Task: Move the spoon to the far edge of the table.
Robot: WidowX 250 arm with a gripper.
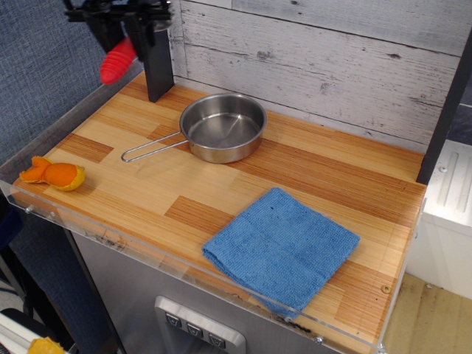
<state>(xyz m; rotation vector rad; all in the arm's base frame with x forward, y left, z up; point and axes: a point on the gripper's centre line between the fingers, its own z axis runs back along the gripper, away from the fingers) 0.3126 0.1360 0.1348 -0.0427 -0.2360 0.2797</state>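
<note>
Black gripper (119,33) jaws clamped on ribbed red spoon (117,61) handle above striped wood table (310,173)

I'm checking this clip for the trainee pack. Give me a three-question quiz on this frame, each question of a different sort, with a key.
1. True or false: the spoon lies flat on the table.
2. Which thing sits nearest the table's left front corner? A) the blue cloth B) the steel pan C) the orange peel-like object
3. Fill in: the claw holds the spoon in the air, with its red ____ pointing down.

Key: 1 false, it is held in the air near the top left of the view. 2 C. 3 handle.
</note>
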